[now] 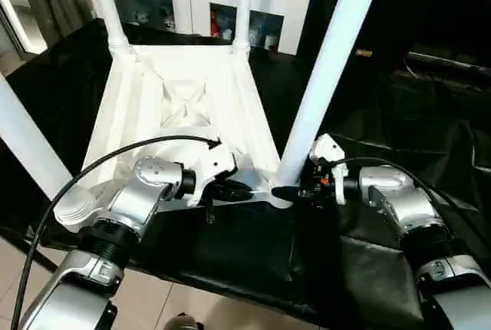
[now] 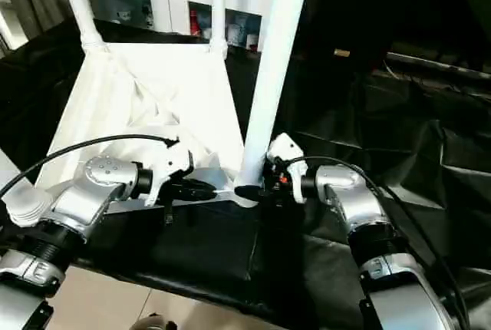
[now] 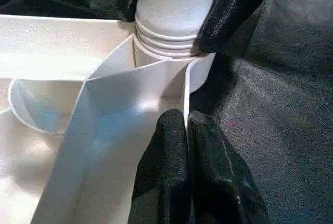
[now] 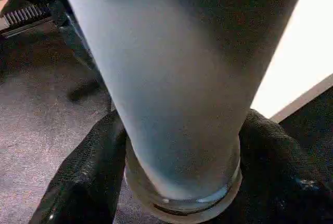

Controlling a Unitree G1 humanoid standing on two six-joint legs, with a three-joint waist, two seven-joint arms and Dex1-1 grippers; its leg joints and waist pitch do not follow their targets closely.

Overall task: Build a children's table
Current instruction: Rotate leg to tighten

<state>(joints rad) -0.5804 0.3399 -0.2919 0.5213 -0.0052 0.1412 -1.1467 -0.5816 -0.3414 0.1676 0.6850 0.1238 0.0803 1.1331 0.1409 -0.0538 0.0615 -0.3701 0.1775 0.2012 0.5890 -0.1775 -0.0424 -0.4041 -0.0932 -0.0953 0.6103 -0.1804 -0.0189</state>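
An upturned white plastic children's table top point(image 1: 180, 92) lies on black cloth point(image 1: 383, 153). The left gripper point(image 3: 186, 130) is clenched on its rim; the right gripper point(image 4: 182, 182) straddles the nearest round white leg point(image 1: 326, 69) at its socket. Uneven gripping may tilt the leg and jam its threads

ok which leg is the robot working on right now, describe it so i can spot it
Find the upturned white plastic table top on the black cloth. At its near corner on the robot's right stands a long round white leg, the one with the right claw around its base.
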